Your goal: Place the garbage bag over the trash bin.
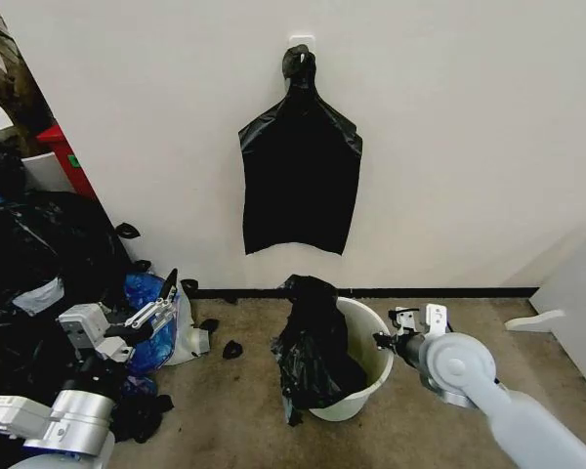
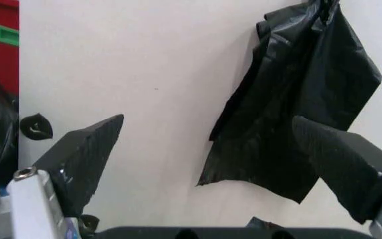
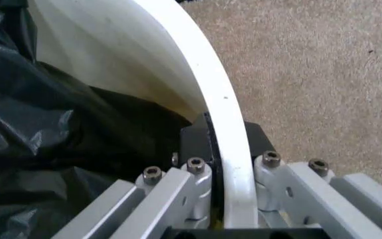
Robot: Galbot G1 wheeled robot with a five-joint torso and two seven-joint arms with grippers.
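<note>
So roughly halfway: the garbage bag [image 1: 313,344] only drapes over the trash bin's [image 1: 371,363] left rim. Right gripper [image 3: 223,164] fingers pinch the opposite rim; left gripper [image 1: 162,305] hangs released beside the floor heap.

bag [image 1: 313,342]: thin black plastic, glossy and crinkled, lying to the left of the right jaws
bin [image 1: 376,354]: smooth white plastic, its rolled rim sitting between the right jaws
right gripper [image 3: 226,149]: silvery metal links with bolts, black pads pressing the rim
left gripper [image 2: 208,164]: matt black ribbed fingers standing wide apart
floor [image 3: 310,64]: rough beige carpet showing beyond the right jaws
</note>
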